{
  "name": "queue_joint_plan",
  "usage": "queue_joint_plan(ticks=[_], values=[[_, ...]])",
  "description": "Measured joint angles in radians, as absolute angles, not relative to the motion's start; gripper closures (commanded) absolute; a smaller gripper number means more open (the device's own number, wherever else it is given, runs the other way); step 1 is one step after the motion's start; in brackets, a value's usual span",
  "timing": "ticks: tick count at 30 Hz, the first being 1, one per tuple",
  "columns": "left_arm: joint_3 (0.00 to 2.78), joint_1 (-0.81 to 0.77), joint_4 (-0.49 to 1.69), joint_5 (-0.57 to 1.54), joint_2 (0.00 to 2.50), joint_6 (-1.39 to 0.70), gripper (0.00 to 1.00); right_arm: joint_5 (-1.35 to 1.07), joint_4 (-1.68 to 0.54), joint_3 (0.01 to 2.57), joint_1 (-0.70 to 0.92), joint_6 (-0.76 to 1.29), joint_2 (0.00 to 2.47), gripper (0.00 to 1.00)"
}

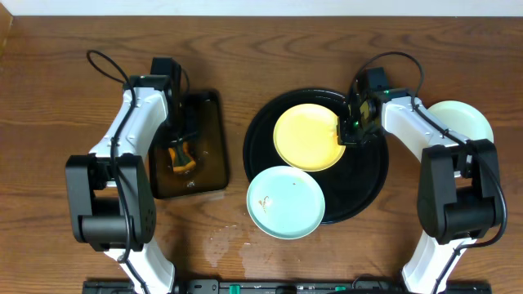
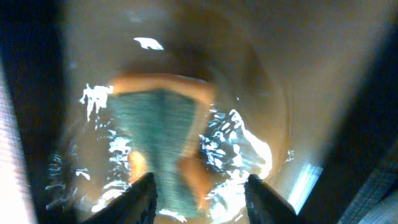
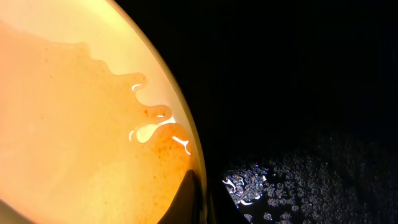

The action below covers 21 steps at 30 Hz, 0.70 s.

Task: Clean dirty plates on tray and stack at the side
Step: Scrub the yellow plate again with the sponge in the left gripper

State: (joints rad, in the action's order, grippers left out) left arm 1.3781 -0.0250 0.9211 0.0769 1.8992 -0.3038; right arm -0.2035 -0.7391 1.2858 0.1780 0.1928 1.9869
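The round black tray (image 1: pixel 364 175) sits centre right. A pale yellow plate (image 1: pixel 309 136) lies on it, wet with orange-brown smears in the right wrist view (image 3: pixel 81 124). A mint-blue plate (image 1: pixel 286 202) with small smears overlaps the tray's front-left rim. A third pale plate (image 1: pixel 462 122) lies on the table at the far right. My right gripper (image 1: pixel 351 131) is shut on the yellow plate's right rim (image 3: pixel 202 199), one finger on top. My left gripper (image 1: pixel 180 143) is open (image 2: pixel 202 199), low over a green-and-orange sponge (image 2: pixel 155 137).
The sponge (image 1: pixel 181 157) lies in shallow water in a smaller dark rectangular tray (image 1: pixel 208 102) at the left. Water droplets (image 3: pixel 280 180) speckle the black tray beside the yellow plate. A wet patch (image 1: pixel 229 241) marks the wooden table in front.
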Motion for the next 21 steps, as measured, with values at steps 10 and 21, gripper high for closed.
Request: queue_joint_plan(ticks=[10,21], values=[[1.416,-0.217,0.736,0.34,1.898,-0.286,0.47,-0.204,-0.738,1.286,0.178,0.192,1.987,0.99],[1.416,-0.412,0.551,0.413,2.012,-0.287,0.6,-0.208,-0.737,1.286,0.178,0.192,1.987,0.99]])
